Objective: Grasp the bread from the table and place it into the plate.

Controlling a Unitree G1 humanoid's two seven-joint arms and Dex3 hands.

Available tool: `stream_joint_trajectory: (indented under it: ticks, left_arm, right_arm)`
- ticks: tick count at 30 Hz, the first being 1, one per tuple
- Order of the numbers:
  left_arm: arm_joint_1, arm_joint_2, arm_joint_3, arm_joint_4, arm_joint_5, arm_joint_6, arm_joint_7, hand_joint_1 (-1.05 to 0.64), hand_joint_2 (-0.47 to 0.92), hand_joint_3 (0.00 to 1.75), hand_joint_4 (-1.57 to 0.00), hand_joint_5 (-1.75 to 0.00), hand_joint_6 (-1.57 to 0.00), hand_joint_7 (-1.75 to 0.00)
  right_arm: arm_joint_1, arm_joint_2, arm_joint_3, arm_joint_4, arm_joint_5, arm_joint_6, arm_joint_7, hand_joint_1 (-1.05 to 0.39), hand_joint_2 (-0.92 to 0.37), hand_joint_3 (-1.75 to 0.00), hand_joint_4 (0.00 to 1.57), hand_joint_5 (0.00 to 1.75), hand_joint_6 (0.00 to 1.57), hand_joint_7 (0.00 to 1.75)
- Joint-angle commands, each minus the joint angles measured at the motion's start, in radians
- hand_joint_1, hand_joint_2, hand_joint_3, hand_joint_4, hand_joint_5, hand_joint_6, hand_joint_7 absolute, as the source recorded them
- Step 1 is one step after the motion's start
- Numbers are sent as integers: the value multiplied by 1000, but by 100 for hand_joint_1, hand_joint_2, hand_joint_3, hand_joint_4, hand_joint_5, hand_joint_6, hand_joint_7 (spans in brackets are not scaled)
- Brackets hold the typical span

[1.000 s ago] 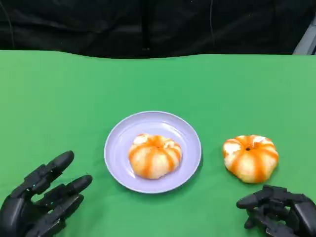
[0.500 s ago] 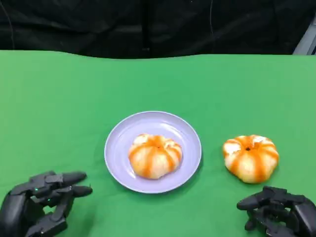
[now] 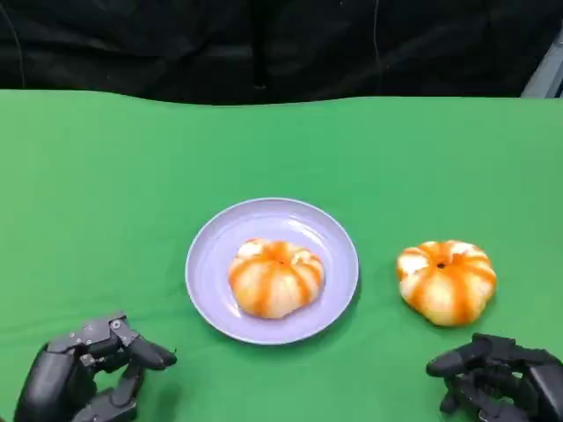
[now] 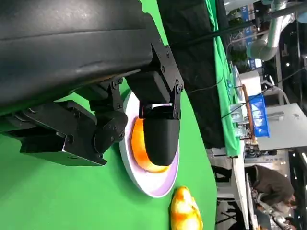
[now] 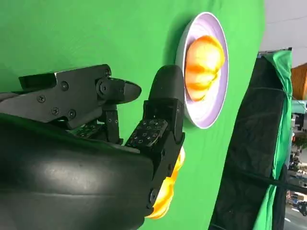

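Note:
A lilac plate (image 3: 211, 255) lies mid-table with one orange-striped bread (image 3: 275, 277) on it. A second, similar bread (image 3: 446, 281) sits on the green cloth to the plate's right. My right hand (image 3: 497, 382) lies just in front of that bread, apart from it, fingers loosely bent and holding nothing. At the front left my left hand (image 3: 92, 374) has its fingers curled in on nothing. In the left wrist view, the left hand (image 4: 120, 110) partly hides the plate (image 4: 153, 189) and its bread (image 4: 136, 143). In the right wrist view, the table bread (image 5: 168, 191) shows behind the right hand (image 5: 120, 124).
The green table (image 3: 281, 149) ends at a black curtain (image 3: 264, 44) along the back. Open cloth lies to the left of the plate and behind it. A person (image 4: 271, 184) sits far off past the table in the left wrist view.
My left hand has drawn back toward the front edge, and its spread fingers have curled in. The right hand, the plate and both breads have stayed put.

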State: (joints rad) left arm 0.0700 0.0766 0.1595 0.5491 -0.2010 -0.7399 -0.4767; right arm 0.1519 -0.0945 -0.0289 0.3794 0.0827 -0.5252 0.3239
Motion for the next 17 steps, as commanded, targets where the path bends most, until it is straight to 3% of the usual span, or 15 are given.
stream_joint_trajectory:
  ticks: [1,17]
  left_arm:
    - [28,20,-22,4,5,-24,-21,11,67,99,-89,-160,-88,-132]
    - [25,24,-38,6,-6,-30,-21,11,69,100,-86,-163,-85,-136]
  right_arm:
    - [21,-19,-15,-28,19,2,3,1,-92,-38,73,134,91,70]
    - [30,-22,-15,-61,21,24,-3,2,-92,-39,73,133,92,69]
